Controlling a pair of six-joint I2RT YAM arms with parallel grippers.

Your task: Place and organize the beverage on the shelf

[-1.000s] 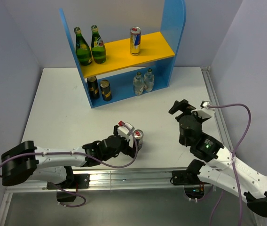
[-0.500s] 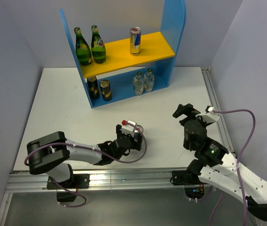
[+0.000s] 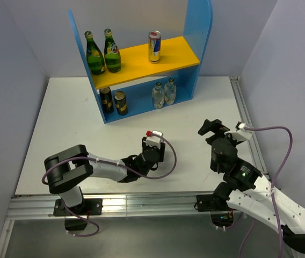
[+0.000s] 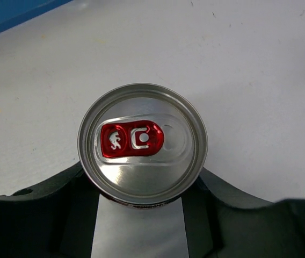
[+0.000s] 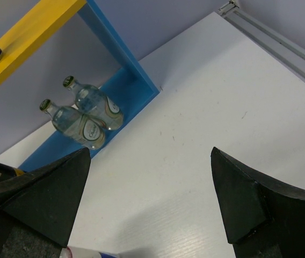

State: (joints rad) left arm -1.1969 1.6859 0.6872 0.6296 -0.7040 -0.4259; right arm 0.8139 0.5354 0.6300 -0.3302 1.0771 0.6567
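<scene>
A slim can (image 4: 142, 142) with a silver top and red tab stands upright on the white table. My left gripper (image 4: 142, 185) is shut on it, one dark finger on each side. From above, the left gripper (image 3: 155, 150) hides the can. The shelf (image 3: 142, 60) stands at the back. Its yellow upper board holds a blue-and-silver can (image 3: 154, 47). Two dark cans (image 3: 114, 101) and two clear bottles (image 3: 164, 93) stand on the lower level. My right gripper (image 3: 217, 129) hangs open over bare table, and in its wrist view (image 5: 150, 156) nothing lies between the fingers.
Two green bottles (image 3: 103, 53) stand at the left of the upper board. The clear bottles (image 5: 85, 115) show beside the shelf's blue side panel (image 5: 125, 51). A metal rail (image 3: 248, 126) runs along the table's right edge. Walls close in on both sides.
My left gripper has shut on the can and shifted slightly away from the near edge, with its arm swung in behind it. The right arm has drawn back a little, still open.
</scene>
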